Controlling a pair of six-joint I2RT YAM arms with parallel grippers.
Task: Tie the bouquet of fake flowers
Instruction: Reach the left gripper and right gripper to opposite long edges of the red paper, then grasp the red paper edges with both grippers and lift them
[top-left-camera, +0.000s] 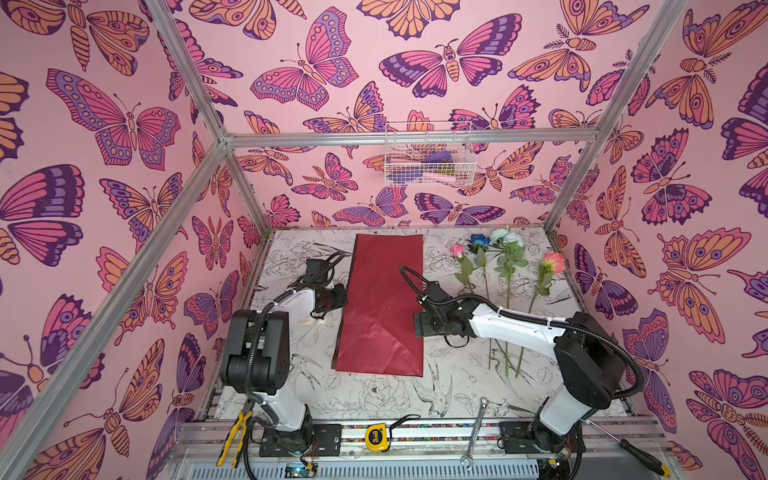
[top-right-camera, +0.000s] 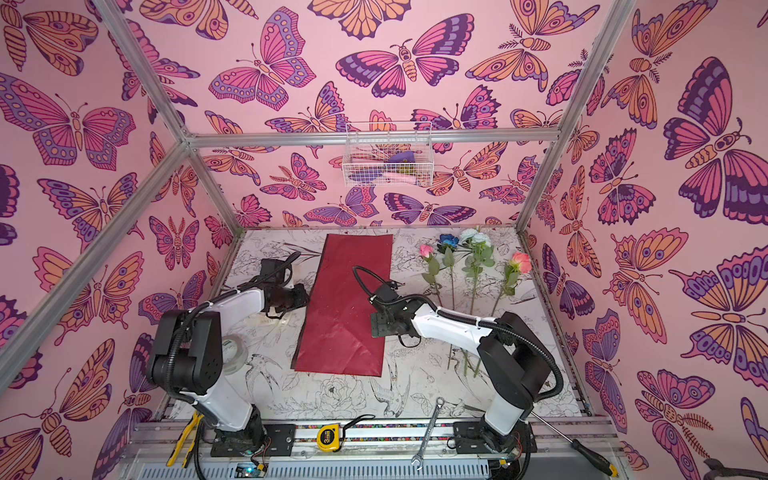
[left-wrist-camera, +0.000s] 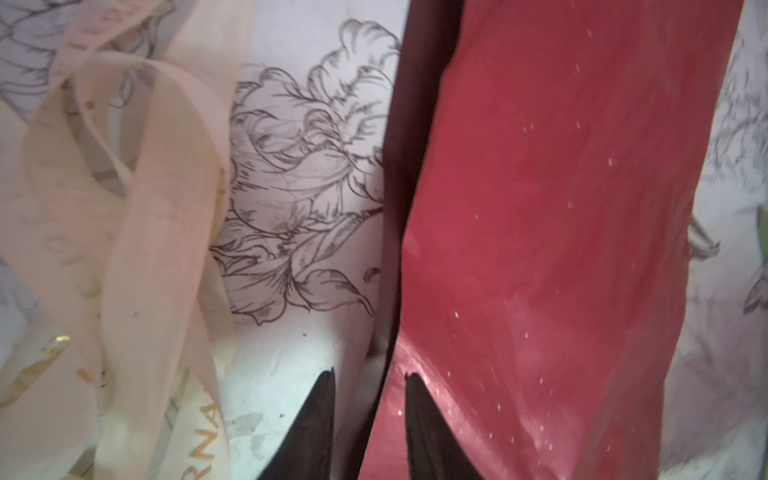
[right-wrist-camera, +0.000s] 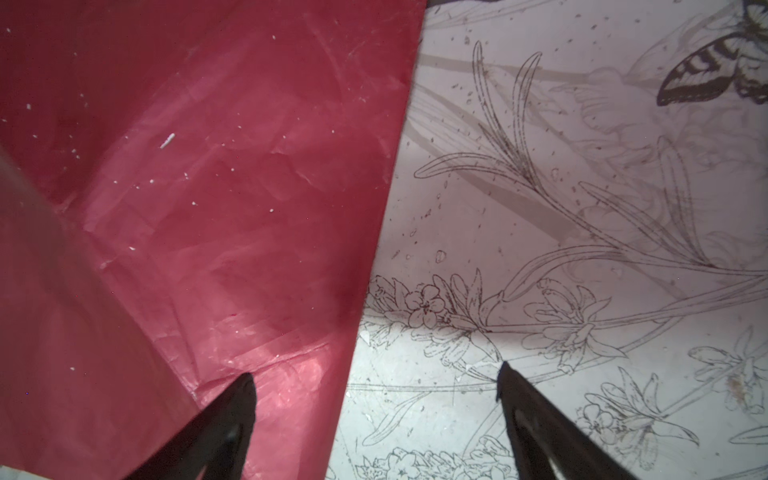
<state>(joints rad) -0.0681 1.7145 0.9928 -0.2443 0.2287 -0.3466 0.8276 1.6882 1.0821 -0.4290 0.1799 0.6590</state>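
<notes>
In both top views, the red wrapping paper (top-left-camera: 380, 307) lies flat mid surface (top-left-camera: 453, 386), with the roses (top-left-camera: 509, 266) loose near the right edge. Left wrist: left tool (left-wrist-camera: 370, 376) narrowed, slim gap, straddling the paper's raised edge, ribbon (left-wrist-camera: 145, 249) beside it. Right wrist: right tool (right-wrist-camera: 376, 374) spread wide over the paper's edge.

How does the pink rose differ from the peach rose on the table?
The pink rose has a smaller, plain pink head; the peach rose has a bigger, orange-pink one. The pink rose lies nearest the red paper, the peach rose farthest. Both lie flat, green-stemmed, heads toward the back wall.
</notes>
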